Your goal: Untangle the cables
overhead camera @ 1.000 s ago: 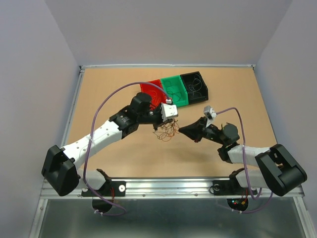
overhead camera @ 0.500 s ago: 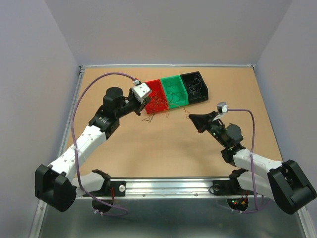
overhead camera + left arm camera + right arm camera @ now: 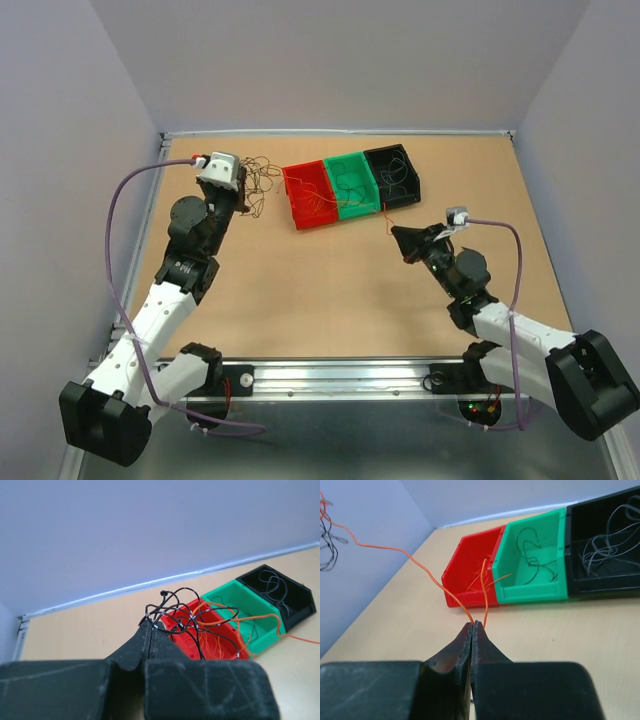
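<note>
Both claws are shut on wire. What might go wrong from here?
The thin orange wire stretches from the right claw to the wiry black-and-orange clump in the left claw; more pull may snap it or slip it free. It passes by the red plastic bin and might snag its rim.

**A:** What colour are the cables (image 3: 172, 611)?

**B:** Mostly black. One orange-red strand (image 3: 435, 582) runs off alone. Any dark green I can't separate from the black.

**A:** And the bins?

**B:** Upper centre of the overhead view: a plain red bin (image 3: 318, 220), green bin (image 3: 362, 208) and black bin (image 3: 402, 196), on a tan desk (image 3: 320, 290).

**A:** The grippers?

**B:** The left gripper (image 3: 150, 630) and right gripper (image 3: 473, 627) are both matte black. Lilac leads (image 3: 110, 225) loop along the arms.
</note>
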Action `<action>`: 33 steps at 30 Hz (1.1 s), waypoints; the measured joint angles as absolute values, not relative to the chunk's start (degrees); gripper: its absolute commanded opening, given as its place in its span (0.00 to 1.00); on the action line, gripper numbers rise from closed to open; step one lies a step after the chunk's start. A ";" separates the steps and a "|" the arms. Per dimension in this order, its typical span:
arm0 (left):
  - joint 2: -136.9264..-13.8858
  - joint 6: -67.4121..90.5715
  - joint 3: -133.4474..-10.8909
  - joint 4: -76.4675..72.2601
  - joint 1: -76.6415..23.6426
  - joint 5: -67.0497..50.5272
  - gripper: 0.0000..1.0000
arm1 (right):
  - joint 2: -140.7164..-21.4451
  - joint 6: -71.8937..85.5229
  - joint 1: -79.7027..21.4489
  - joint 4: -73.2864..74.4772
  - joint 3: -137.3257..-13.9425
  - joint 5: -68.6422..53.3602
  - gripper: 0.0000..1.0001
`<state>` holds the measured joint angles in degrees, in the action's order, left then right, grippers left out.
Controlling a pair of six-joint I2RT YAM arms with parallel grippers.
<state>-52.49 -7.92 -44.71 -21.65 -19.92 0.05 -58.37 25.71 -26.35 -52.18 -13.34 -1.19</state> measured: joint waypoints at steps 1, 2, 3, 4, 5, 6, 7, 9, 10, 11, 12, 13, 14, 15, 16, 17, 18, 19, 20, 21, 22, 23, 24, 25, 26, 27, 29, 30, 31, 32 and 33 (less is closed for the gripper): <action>-52.31 -7.38 -44.40 -22.00 -19.66 1.34 0.00 | -58.83 25.56 -26.35 -51.92 -13.52 -2.31 0.00; -52.25 -7.22 -44.14 -22.28 -19.46 1.91 0.00 | -59.75 25.41 -26.35 -51.24 -14.09 -3.73 0.00; -52.14 -6.94 -43.72 -22.94 -19.31 2.76 0.00 | -60.60 25.28 -26.35 -50.63 -14.68 -4.62 0.01; -52.07 -6.87 -43.42 -23.35 -19.25 3.66 0.00 | -62.19 25.26 -26.35 -49.67 -16.23 -5.93 0.01; -52.07 -6.83 -43.22 -23.81 -19.18 4.71 0.00 | -63.75 25.26 -26.35 -48.93 -17.69 -6.81 0.01; -52.07 -6.81 -43.09 -24.14 -19.09 5.28 0.00 | -64.60 25.28 -26.35 -48.45 -18.57 -7.27 0.01; -52.07 -6.74 -43.07 -24.36 -18.83 6.44 0.00 | -65.19 25.30 -26.35 -47.92 -19.59 -7.38 0.01; -52.27 -6.13 -43.07 -25.36 -17.47 7.99 0.00 | -64.97 25.39 -26.35 -47.86 -20.21 -6.96 0.01; -52.45 -5.93 -43.07 -25.74 -16.14 8.49 0.00 | -64.47 25.52 -26.35 -47.79 -20.23 -6.55 0.00; -52.95 -4.89 -43.07 -26.26 -14.09 8.62 0.00 | -63.55 25.65 -26.35 -47.29 -20.21 -5.43 0.00; -53.45 -4.32 -43.07 -26.76 -12.34 8.78 0.00 | -63.07 25.76 -26.35 -46.81 -20.21 -4.75 0.01; -54.28 -3.22 -43.07 -27.11 -10.17 8.45 0.00 | -61.06 25.87 -26.35 -46.44 -20.12 -3.46 0.01; -55.18 -2.07 -43.09 -27.38 -8.14 8.01 0.00 | -59.72 26.00 -26.35 -46.22 -19.97 -2.13 0.00; -56.31 -1.02 -43.09 -27.49 -6.07 7.49 0.00 | -57.36 26.13 -26.37 -46.15 -19.55 -0.47 0.00; -57.67 0.25 -43.09 -27.51 -3.97 6.66 0.00 | -55.79 26.26 -26.39 -46.13 -19.16 0.95 0.01; -58.83 1.28 -43.11 -27.46 -2.46 5.72 0.00 | -53.08 26.37 -26.39 -46.09 -18.52 3.07 0.00; -59.92 2.04 -43.11 -27.46 -1.13 4.86 0.00 | -49.69 26.39 -26.39 -45.98 -17.47 5.08 0.00; -61.06 2.76 -43.13 -27.40 -0.05 4.21 0.00 | -47.00 26.26 -26.39 -45.32 -16.60 7.18 0.00; -62.17 3.33 -43.13 -27.29 0.78 3.62 0.00 | -45.60 26.17 -26.39 -45.10 -16.27 7.90 0.00; -63.18 3.92 -43.18 -27.14 1.50 3.20 0.00 | -43.24 26.00 -26.39 -44.21 -15.90 9.37 0.00; -63.77 4.25 -43.22 -27.07 1.76 2.94 0.00 | -42.04 25.91 -26.39 -43.46 -15.90 10.22 0.00; -64.49 4.69 -43.24 -27.07 1.98 2.52 0.00 | -40.40 25.63 -26.39 -42.70 -15.90 11.07 0.01; -64.88 5.10 -43.31 -26.94 1.98 2.04 0.00 | -39.68 25.45 -26.39 -42.26 -15.90 11.51 0.01; -65.10 5.28 -43.33 -26.89 2.02 1.85 0.00 | -38.59 25.23 -26.39 -41.69 -15.90 11.66 0.00; -65.12 5.50 -43.38 -26.85 2.07 1.63 0.00 | -38.15 24.97 -26.39 -41.08 -15.90 11.60 0.01; -65.12 5.72 -43.55 -26.83 2.09 1.48 0.00 | -38.11 24.80 -26.39 -40.71 -15.90 11.55 0.01; -65.12 5.93 -43.88 -27.05 2.15 1.23 0.00 | -38.76 24.23 -26.39 -40.29 -15.97 10.20 0.00; -65.10 6.00 -43.99 -27.20 2.26 1.10 0.00 | -39.57 23.90 -26.37 -40.14 -16.10 9.08 0.01; -65.06 6.07 -43.99 -27.42 2.33 1.04 0.00 | -40.91 23.57 -26.37 -39.22 -16.69 7.55 0.01; -64.95 6.09 -43.99 -27.55 2.35 0.91 0.00 | -42.63 23.33 -26.37 -38.63 -17.50 6.11 0.00; -64.84 6.09 -43.99 -27.62 2.35 0.86 0.00 | -45.10 22.90 -26.37 -37.89 -19.05 3.73 0.00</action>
<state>-64.84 6.09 -43.99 -27.62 2.35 0.86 -45.10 22.90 -26.37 -37.89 -19.05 3.73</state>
